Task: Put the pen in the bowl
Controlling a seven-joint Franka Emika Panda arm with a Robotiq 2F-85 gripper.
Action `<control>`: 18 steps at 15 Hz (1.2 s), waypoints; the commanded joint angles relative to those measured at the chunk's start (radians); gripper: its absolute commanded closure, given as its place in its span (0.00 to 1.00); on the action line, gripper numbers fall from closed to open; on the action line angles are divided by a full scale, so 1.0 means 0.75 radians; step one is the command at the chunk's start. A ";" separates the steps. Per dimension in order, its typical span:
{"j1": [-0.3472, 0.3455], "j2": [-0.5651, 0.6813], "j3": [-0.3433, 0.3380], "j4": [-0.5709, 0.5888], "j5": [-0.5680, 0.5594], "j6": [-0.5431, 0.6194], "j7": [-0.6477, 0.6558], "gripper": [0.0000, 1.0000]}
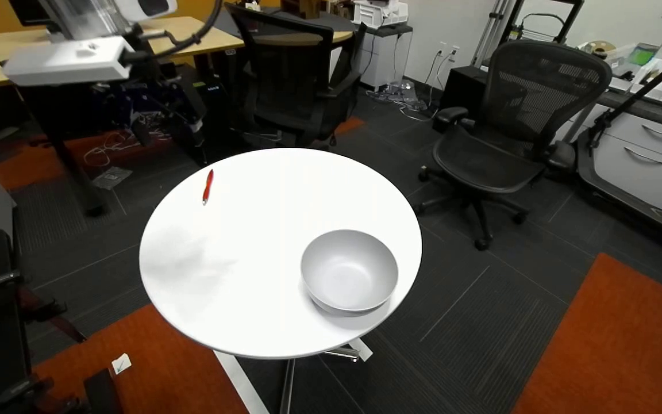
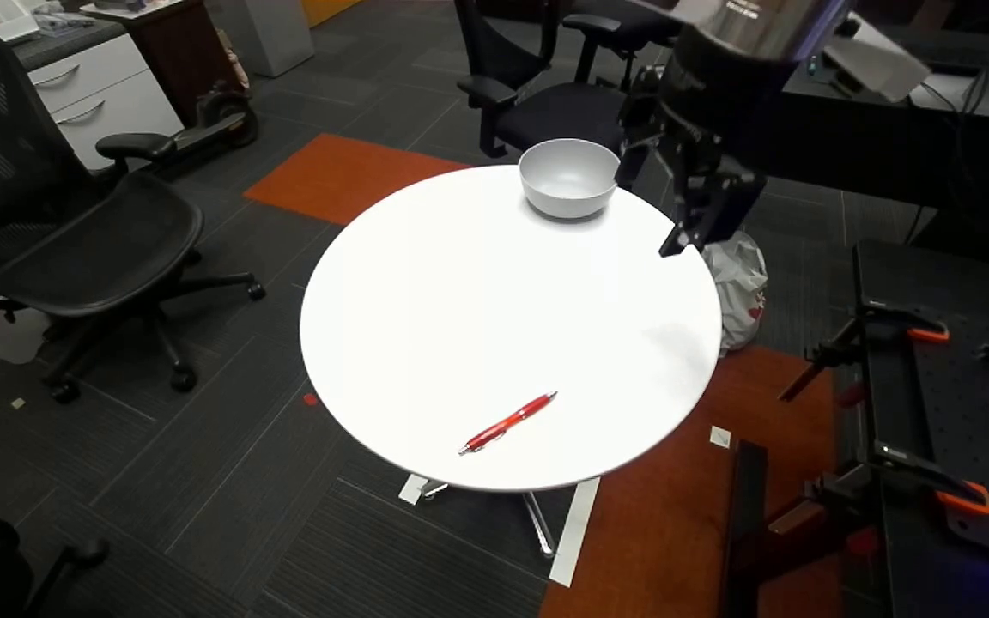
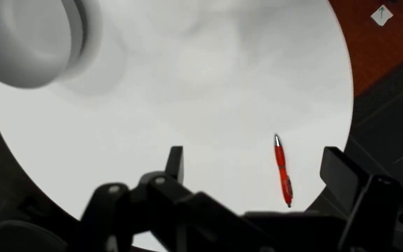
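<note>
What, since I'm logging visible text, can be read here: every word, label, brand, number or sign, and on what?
"↑", on the white floor paper, in the wrist view.
Robot arm: print too small to read.
Bag: red marks too blurred.
No words, brands or numbers readable anywhere, pen included.

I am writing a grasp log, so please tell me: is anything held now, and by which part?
Nothing is held: the end effector is open, and the pen lies on the table.

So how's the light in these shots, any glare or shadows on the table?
In both exterior views, the tabletop is washed out near-white, with a faint grey shadow; in the wrist view, it looks greyer, with soft shadow beside the bowl, and the pen looks fairly crisp.
</note>
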 commanded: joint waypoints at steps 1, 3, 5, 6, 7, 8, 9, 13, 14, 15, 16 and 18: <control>0.036 0.265 0.058 0.147 -0.015 0.112 -0.048 0.00; 0.037 0.391 0.097 0.231 -0.006 0.148 -0.081 0.00; 0.023 0.506 0.142 0.332 0.003 0.140 -0.119 0.00; 0.009 0.560 0.166 0.380 0.019 0.139 -0.152 0.00; -0.007 0.614 0.190 0.429 0.032 0.142 -0.176 0.00; -0.018 0.662 0.206 0.475 0.034 0.133 -0.196 0.00; -0.033 0.704 0.228 0.517 0.044 0.129 -0.223 0.00; -0.081 0.851 0.288 0.652 0.049 0.104 -0.293 0.00; -0.094 0.883 0.303 0.678 0.054 0.104 -0.311 0.00; -0.103 0.910 0.312 0.699 0.053 0.099 -0.323 0.00; -0.113 0.934 0.323 0.717 0.056 0.095 -0.332 0.00; -0.127 0.974 0.340 0.744 0.059 0.084 -0.343 0.00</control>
